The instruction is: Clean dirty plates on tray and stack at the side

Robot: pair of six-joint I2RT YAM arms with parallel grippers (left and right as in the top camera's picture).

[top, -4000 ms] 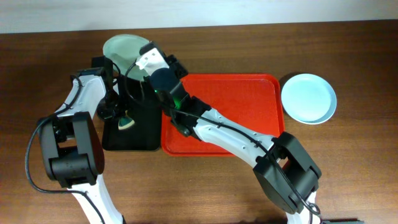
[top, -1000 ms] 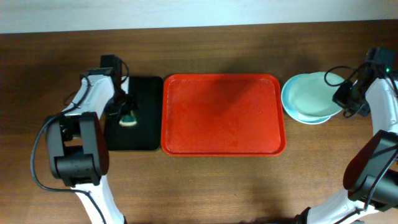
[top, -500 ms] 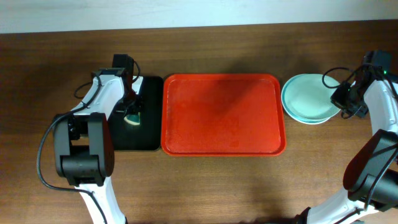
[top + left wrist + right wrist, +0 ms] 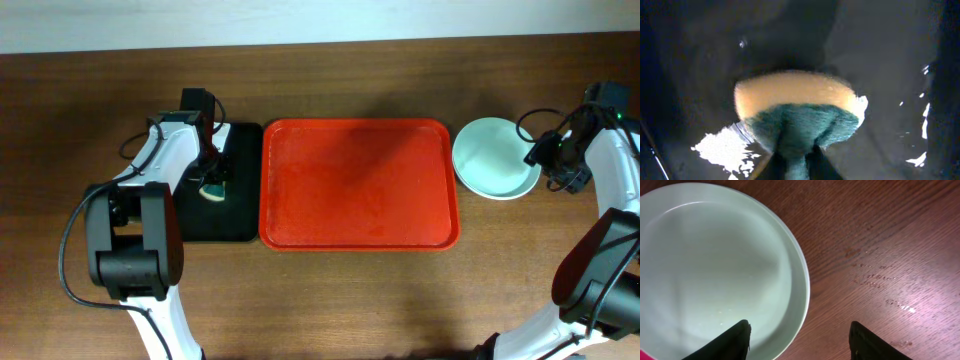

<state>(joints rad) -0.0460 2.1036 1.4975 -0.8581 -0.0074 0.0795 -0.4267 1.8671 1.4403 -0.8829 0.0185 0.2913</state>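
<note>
The red tray [image 4: 360,185] lies bare in the middle of the table. To its right a pale mint green plate [image 4: 492,158] [image 4: 715,265] rests flat on a blue plate. My right gripper [image 4: 536,152] [image 4: 800,341] is open at its right rim, one finger over the plate, the other over the table, gripping nothing. On the left, my left gripper [image 4: 209,180] [image 4: 797,167] is shut on the green scrub side of a yellow and green sponge [image 4: 213,192] [image 4: 797,107], which sits low over the black tray [image 4: 235,215].
The black tray's wet surface [image 4: 880,60] fills the left wrist view. Bare wooden table [image 4: 880,255] with a few water drops lies right of the plate. Both arms and their cables reach in from the table's front edge.
My right gripper has opened and let go of the mint plate, which has settled flat over the blue plate. The left arm shifted slightly right a second ago, then held still.
</note>
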